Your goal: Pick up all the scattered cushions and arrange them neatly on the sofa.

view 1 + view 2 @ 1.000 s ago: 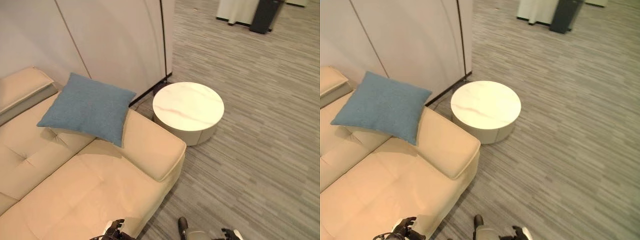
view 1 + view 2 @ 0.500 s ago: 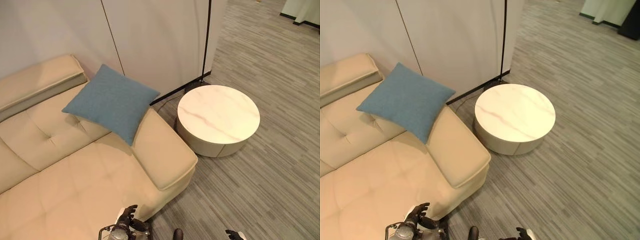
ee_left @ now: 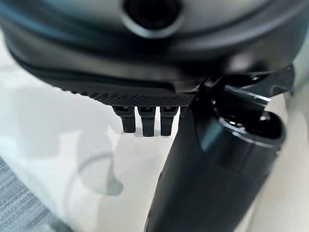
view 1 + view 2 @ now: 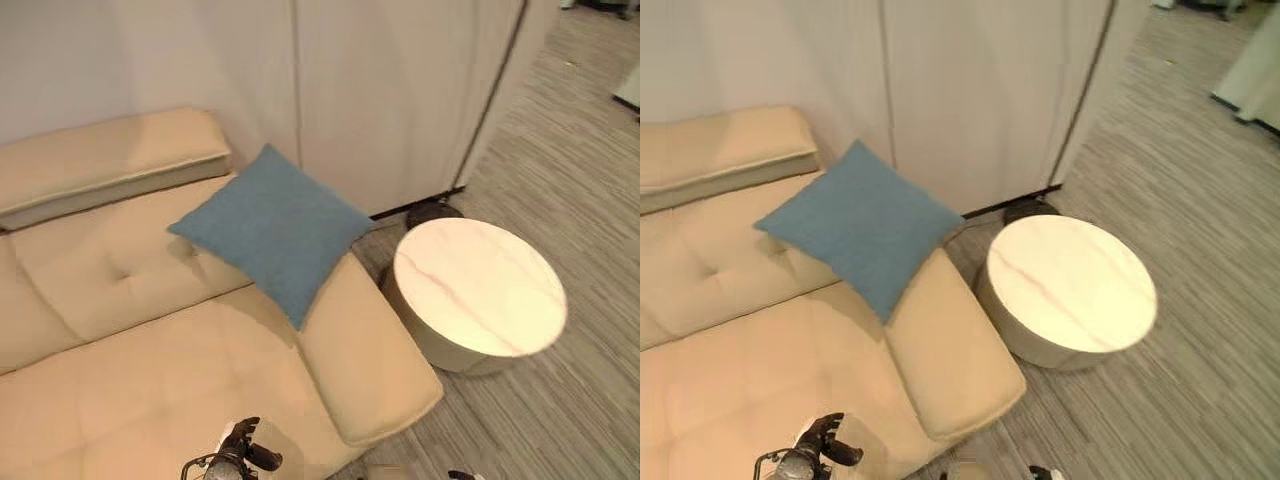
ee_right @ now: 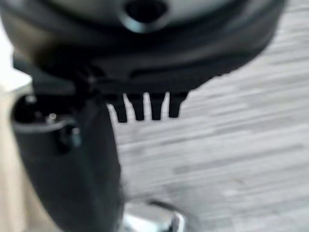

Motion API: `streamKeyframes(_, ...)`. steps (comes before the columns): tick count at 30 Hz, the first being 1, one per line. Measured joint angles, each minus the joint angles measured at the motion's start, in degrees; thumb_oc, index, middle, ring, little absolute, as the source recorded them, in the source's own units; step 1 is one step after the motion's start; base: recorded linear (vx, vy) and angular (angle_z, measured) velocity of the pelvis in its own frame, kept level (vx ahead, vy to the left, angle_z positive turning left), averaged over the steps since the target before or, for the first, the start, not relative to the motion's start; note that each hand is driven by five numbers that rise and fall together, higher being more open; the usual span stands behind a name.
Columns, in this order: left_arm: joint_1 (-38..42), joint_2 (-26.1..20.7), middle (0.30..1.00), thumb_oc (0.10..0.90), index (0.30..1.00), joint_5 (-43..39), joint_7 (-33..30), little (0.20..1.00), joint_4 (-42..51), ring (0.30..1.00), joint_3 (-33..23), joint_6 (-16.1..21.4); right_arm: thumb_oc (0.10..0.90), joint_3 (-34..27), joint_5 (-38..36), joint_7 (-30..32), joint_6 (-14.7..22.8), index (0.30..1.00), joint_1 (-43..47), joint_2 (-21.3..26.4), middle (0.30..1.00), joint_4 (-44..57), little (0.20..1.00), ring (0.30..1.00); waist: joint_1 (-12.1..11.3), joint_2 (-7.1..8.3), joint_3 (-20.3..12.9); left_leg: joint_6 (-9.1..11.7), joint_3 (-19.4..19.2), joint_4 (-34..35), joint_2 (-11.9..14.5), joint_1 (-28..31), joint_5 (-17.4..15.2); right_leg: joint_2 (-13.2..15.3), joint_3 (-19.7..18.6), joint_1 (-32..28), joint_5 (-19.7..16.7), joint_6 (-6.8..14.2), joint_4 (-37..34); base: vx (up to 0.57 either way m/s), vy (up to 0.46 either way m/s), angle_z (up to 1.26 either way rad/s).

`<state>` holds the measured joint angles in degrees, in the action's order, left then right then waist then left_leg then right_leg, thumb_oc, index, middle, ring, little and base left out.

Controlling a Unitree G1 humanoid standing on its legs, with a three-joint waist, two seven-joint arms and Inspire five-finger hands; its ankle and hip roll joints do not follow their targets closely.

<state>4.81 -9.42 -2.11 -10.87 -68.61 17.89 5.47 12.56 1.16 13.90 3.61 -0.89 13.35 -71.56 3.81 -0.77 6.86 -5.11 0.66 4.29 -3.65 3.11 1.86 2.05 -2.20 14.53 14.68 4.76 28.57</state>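
The whole view has swung leftward since a moment ago, so more of the beige sofa [image 4: 150, 350] shows; nothing on it has shifted. The blue cushion [image 4: 272, 228] still leans against the backrest at the sofa's end, one corner hanging over the armrest. Beside that armrest stands a round white marble-topped side table [image 4: 478, 290] on grey striped carpet [image 4: 1200, 200], pale wall panels behind. The left hand [image 4: 243, 455] hangs over the seat's front edge, fingers relaxed and empty; the right hand [image 5: 145, 104] hangs loose-fingered over carpet.
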Motion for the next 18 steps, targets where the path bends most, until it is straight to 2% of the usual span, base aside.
streamKeyframes(2, -0.23, -0.18, 0.900, 0.800, 0.900, 0.01, 0.32, 0.900, -0.47, 0.900, -0.26, 0.16, 0.800, -1.99, -2.62, -5.15, 0.39, 0.900, 1.76, 1.24, 0.900, -1.10, 0.900, 0.900, 0.22, -0.27, 0.20, 0.89, 1.57, -0.41, -0.30, 0.35, -0.69, -0.13, -2.31, 1.33, -1.46, 0.46, -4.87, 0.06, -0.159, 0.51)
streamKeyframes(3, -0.24, -0.56, 0.900, 0.800, 0.900, -0.06, -0.11, 0.900, -0.38, 0.900, -0.22, 0.12, 0.800, -2.07, -3.36, -4.16, 0.69, 0.900, 1.61, 1.11, 0.900, -0.97, 0.900, 0.900, -0.11, -0.13, 0.07, 1.20, 2.17, -0.09, -0.06, 0.32, -1.00, -0.32, -3.43, 1.12, -2.51, -0.37, -7.09, 0.00, -0.099, 0.56)
streamKeyframes(4, 0.09, -2.79, 0.900, 0.800, 0.900, -0.05, -0.19, 0.900, -0.05, 0.900, -0.26, 0.18, 0.800, -1.23, -3.48, -3.45, 0.90, 0.900, 0.68, 0.27, 0.900, 0.89, 0.900, 0.900, 0.21, 1.10, 0.48, 2.16, 3.73, -0.47, 0.60, -0.20, -1.16, -1.10, -3.91, -1.31, -7.22, -1.53, -12.31, -0.03, -0.127, 0.48)
streamKeyframes(5, 0.19, -3.39, 0.900, 0.800, 0.900, -0.03, -0.18, 0.900, -0.03, 0.900, -0.26, 0.18, 0.800, -0.66, -3.45, -3.67, 0.95, 0.900, 0.71, -0.41, 0.900, 0.81, 0.900, 0.900, 0.08, 1.56, 0.74, 2.78, 4.06, -1.00, 0.81, -0.25, -1.53, -1.13, -2.45, -2.38, -11.05, -2.93, -14.62, 0.02, -0.158, 0.40)
streamKeyframes(6, -0.73, -3.38, 0.900, 0.800, 0.900, -0.03, -0.03, 0.900, 0.01, 0.900, -0.25, 0.24, 0.800, -0.71, -3.39, -3.68, 0.90, 0.900, 0.94, -0.77, 0.900, -0.32, 0.900, 0.900, -0.26, 1.48, 0.71, 3.38, 3.80, -1.84, 1.99, -0.42, -1.75, -1.90, -1.27, -4.32, -12.14, -3.93, -16.95, 0.02, -0.159, 0.24)
streamKeyframes(8, -1.70, -1.90, 0.900, 0.800, 0.900, -0.20, 0.00, 0.900, 1.00, 0.900, -1.09, 0.48, 0.800, -0.71, -2.52, -3.28, 0.32, 0.900, 0.81, -0.69, 0.900, -3.13, 0.900, 0.900, 0.02, 1.34, 0.21, 4.34, 3.75, -1.88, 3.26, 0.79, -2.21, -2.92, 0.18, -8.82, -14.16, -4.72, -23.12, 0.05, -0.104, 0.26)
streamKeyframes(10, -2.81, -0.83, 0.900, 0.800, 0.900, -0.93, 0.08, 0.900, 3.89, 0.900, -0.88, 0.62, 0.800, -0.75, -2.28, -2.78, -0.22, 0.900, 0.24, -0.60, 0.900, -4.06, 0.900, 0.900, -1.42, 1.82, -0.41, 4.97, 3.19, -1.76, 4.52, 0.64, -2.59, -4.07, 0.66, -10.75, -15.61, -5.39, -27.12, 0.03, -0.133, 0.13)
streamKeyframes(13, -3.17, -0.24, 0.900, 0.800, 0.900, -3.61, -0.04, 0.900, 6.56, 0.900, -0.91, 0.52, 0.800, -0.77, -2.00, -2.02, -0.33, 0.900, 0.25, -0.53, 0.900, -3.99, 0.900, 0.900, -1.59, 2.67, -0.93, 5.65, 3.34, -1.52, 4.92, 0.68, -2.49, -4.42, 1.04, -13.48, -18.53, -6.07, -32.74, 0.00, -0.115, 0.06)
streamKeyframes(18, -4.38, -0.45, 0.900, 0.800, 0.900, -8.06, -1.53, 0.900, 18.30, 0.900, -1.16, 0.83, 0.800, -0.80, -1.95, -1.04, -0.30, 0.900, -0.28, -0.65, 0.900, -2.21, 0.900, 0.900, -1.68, 2.19, -1.46, 6.22, 3.97, -0.69, 5.29, 1.36, -2.32, -4.68, 2.14, -14.72, -18.91, -5.91, -33.95, -0.03, -0.078, 0.12)
